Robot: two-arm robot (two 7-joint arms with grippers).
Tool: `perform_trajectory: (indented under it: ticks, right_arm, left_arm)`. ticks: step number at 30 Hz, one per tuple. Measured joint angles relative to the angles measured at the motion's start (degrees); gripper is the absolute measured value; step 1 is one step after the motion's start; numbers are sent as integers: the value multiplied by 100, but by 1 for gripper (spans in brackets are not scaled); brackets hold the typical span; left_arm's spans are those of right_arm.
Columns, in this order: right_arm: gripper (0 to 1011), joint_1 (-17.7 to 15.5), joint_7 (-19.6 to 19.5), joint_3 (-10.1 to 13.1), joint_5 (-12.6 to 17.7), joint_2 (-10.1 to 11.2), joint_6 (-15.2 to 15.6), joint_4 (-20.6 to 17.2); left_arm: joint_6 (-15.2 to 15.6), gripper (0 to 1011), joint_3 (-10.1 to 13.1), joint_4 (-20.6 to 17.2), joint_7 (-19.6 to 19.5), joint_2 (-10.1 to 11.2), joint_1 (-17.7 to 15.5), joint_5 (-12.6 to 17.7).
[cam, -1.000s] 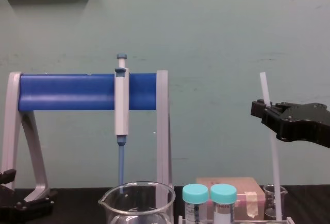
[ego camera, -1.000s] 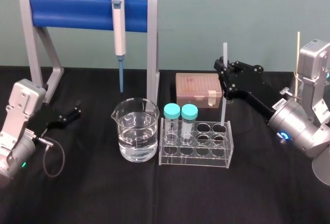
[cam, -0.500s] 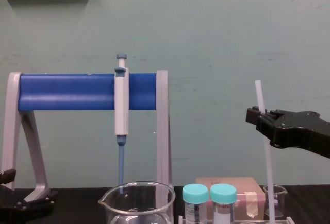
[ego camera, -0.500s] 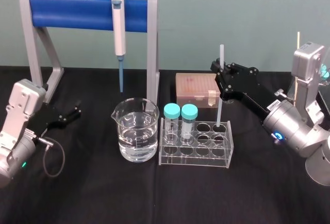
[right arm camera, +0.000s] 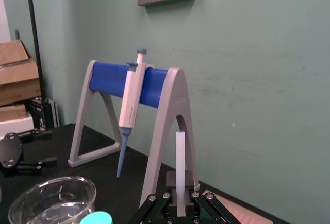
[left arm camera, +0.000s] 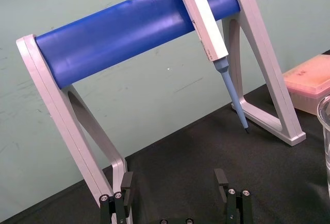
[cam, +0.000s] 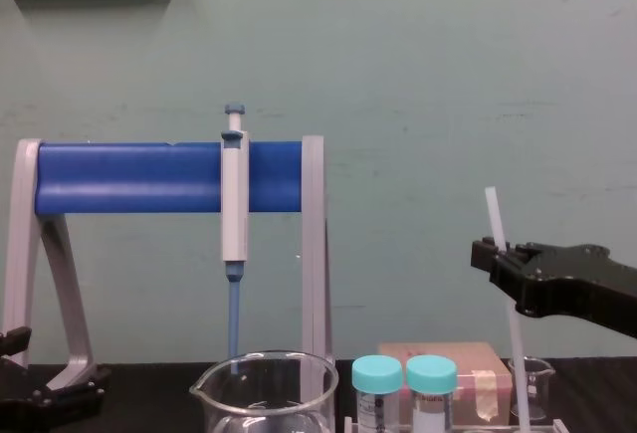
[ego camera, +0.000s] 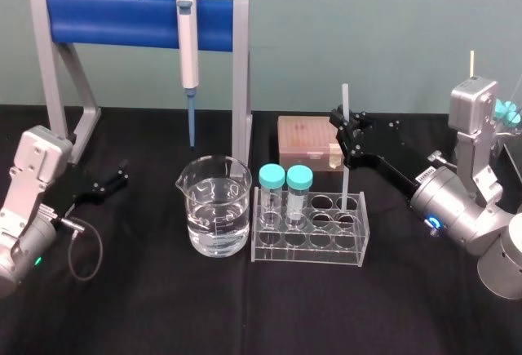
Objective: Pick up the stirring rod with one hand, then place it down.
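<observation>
Jaws of the right gripper pinch the stirring rod a little below its top. We see it nearly upright, leaning slightly, with its lower end at the back right opening of the clear rack; we cannot tell whether it touches bottom. Two teal-capped tubes stand at the rack's left end, the water beaker is just beside that edge, and a pink box sits close behind. We find bare black table in front. The left gripper rests spread apart near the pipette stand.
</observation>
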Motion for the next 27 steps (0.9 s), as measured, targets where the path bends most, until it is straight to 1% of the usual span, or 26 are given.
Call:
perform_trajectory:
  ticks: [8, 20, 27]
  right_arm:
    - [75, -1, -23, -8, -9, -39, 83, 81]
    - [75, -22, -33, -14, 55, -78, 211, 127]
    - [75, -23, -29, -41, 59, -83, 221, 149]
  left_arm:
    - [0, 1000, 0, 0, 0, 0, 0, 0]
    - [0, 1000, 0, 0, 0, 0, 0, 0]
    - [0, 1001, 0, 0, 0, 0, 0, 0]
